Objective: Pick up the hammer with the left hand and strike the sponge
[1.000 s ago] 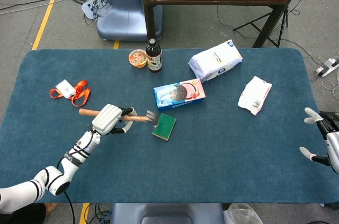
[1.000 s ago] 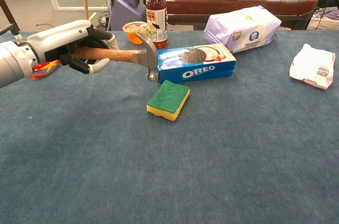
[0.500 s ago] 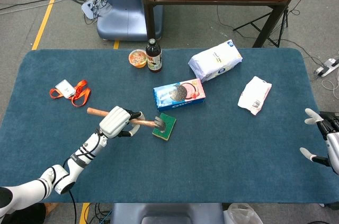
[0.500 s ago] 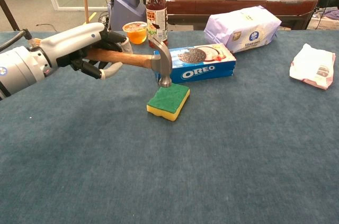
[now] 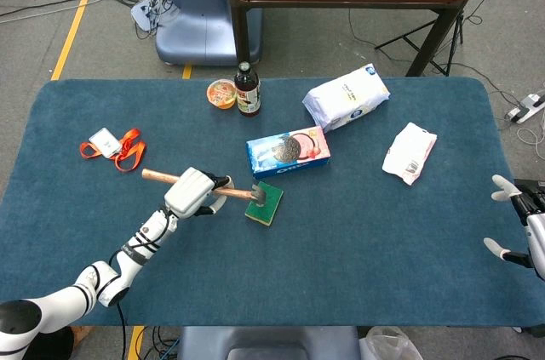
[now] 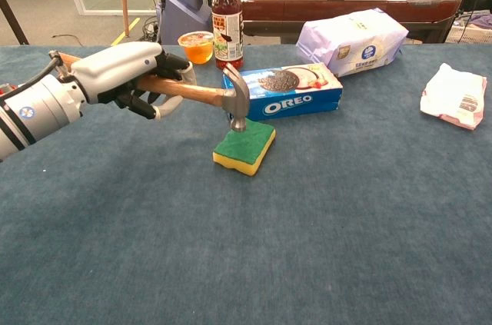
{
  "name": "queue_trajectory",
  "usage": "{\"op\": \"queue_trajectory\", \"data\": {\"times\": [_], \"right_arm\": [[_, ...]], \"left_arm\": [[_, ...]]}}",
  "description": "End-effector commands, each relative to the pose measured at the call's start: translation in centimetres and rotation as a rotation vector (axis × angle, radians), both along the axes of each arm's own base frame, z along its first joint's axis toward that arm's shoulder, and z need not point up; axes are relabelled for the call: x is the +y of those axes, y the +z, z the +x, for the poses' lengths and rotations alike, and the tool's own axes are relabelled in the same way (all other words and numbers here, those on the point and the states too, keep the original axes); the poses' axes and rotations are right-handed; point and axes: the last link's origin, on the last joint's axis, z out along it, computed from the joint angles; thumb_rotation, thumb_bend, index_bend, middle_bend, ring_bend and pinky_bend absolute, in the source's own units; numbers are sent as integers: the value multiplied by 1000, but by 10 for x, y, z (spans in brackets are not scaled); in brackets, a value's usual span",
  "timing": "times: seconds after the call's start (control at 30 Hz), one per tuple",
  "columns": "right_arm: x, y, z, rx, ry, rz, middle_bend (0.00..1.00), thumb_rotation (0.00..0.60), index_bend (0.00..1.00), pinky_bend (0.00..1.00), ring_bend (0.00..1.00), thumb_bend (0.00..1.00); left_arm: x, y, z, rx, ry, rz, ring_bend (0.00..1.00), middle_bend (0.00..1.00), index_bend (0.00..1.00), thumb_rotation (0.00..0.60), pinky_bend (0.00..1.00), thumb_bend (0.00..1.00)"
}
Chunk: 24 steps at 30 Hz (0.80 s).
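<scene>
One hammer (image 6: 201, 95), wooden handle, metal head: gripped at mid-handle by the left hand (image 6: 132, 73), fingers wrapped under and around the shaft. The butt end of the handle sticks out behind the hand; the head lies ahead of the hand, off its fingertip side, tilted down. In the chest view the striking face appears to rest on the green top of the sponge (image 6: 244, 146), near its far edge; in the head view the hammer head (image 5: 256, 196) overlaps the sponge's (image 5: 266, 203) left end.

One sponge, green over yellow: flat on the blue table (image 6: 346, 217), just beyond the left hand along the line of the handle, apart from the hand itself.

One Oreo box (image 6: 283, 91): directly behind the sponge, farther from the left hand than the hammer head, close to the sponge's far edge.

One dark bottle (image 6: 227, 14) and one small orange cup (image 6: 197, 46): side by side, beyond the left hand toward the far table edge.

One orange lanyard with card (image 5: 112, 146): off the back side of the left hand, well apart.

Two white packages, a large bag (image 5: 347, 97) and a smaller pouch (image 5: 410, 152): well beyond the sponge, toward the right hand's side.

One right hand (image 5: 516, 222): at the table's right edge, fingers spread, holding nothing, well apart from all items.
</scene>
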Motion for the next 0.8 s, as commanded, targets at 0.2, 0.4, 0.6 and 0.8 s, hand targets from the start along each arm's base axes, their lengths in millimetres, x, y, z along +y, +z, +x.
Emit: {"op": "queue_trajectory", "data": {"times": [0.2, 0.4, 0.6, 0.8], "right_arm": [[-1, 1, -1, 1, 0, -1, 335, 600, 159, 197, 183, 100], [0, 1, -3, -2, -7, -7, 336, 600, 158, 197, 183, 100], [-1, 0, -3, -4, -4, -6, 336, 600, 158, 197, 183, 100], [1, 1, -4, -2, -11, -8, 336, 600, 159, 197, 183, 99]], "left_arm": [[-5, -21, -6, 75, -15, -11, 711, 811, 746, 600, 960, 521], [-2, -5, 2, -31, -5, 7, 709, 811, 746, 600, 960, 521], [-2, 3, 11, -75, 1, 5, 710, 811, 746, 600, 960, 522], [-5, -11, 8, -13, 25, -39, 708, 811, 746, 600, 960, 521]]}}
